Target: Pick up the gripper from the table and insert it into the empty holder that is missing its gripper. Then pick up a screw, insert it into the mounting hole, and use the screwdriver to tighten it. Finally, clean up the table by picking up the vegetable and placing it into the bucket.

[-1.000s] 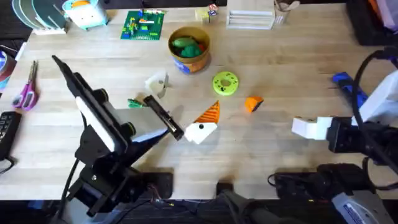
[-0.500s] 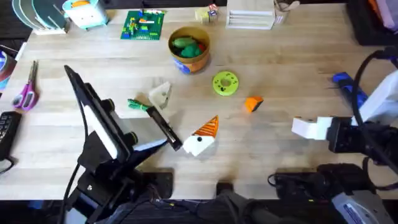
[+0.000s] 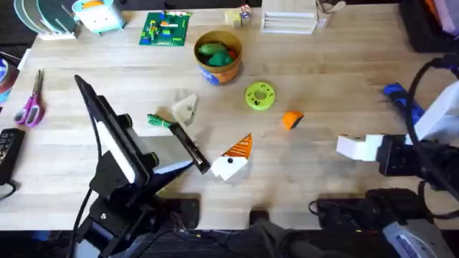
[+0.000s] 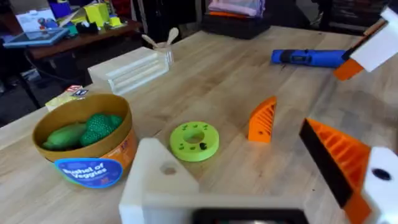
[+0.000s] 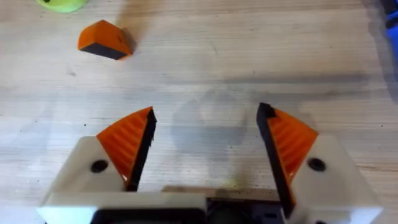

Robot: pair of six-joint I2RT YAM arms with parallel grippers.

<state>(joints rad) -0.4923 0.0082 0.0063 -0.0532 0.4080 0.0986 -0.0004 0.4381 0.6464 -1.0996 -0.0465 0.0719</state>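
On the pale wooden table (image 3: 323, 93), the gripper (image 3: 292, 120) lies loose at two o'clock from the left gripper (image 3: 215, 143), whose bare holder (image 3: 185, 107) awaits it. The left gripper's fingers are spread. The right gripper (image 5: 202, 155) hovers with fingers released, likely readying the pickup.

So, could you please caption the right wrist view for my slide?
Right gripper open above bare table, the loose orange gripper lying ahead.

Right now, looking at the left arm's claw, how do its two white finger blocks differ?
The holder is bare white, its face uncovered; the other finger block carries an orange ribbed pad. The holder's mounting hole looks pale and empty; the other block's shows a dark dot. Both are white angular plastic.
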